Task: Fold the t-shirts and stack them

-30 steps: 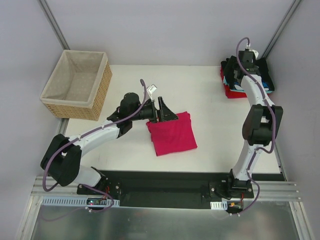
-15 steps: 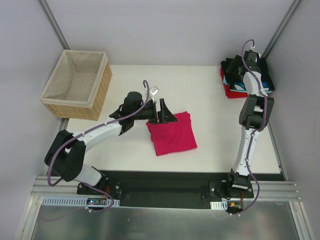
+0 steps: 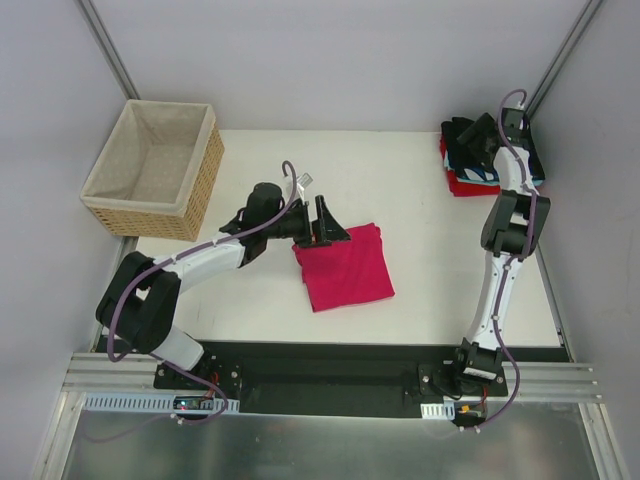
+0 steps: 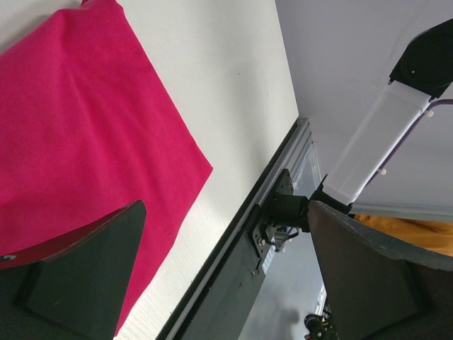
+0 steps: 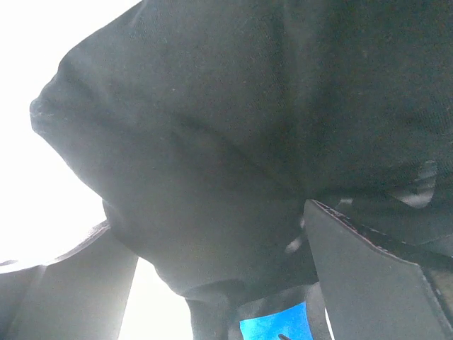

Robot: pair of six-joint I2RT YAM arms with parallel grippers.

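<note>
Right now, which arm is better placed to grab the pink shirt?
Left. The left gripper is open well above the pink shirt; the right gripper is far off, over the stack in the corner.

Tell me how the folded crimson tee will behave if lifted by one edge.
Likely floppy: the crimson tee lies flat in soft layers, so a lifted edge would probably droop and unfold. Probably light: it looks thin. Pushed, it may bunch rather than slide whole.
</note>
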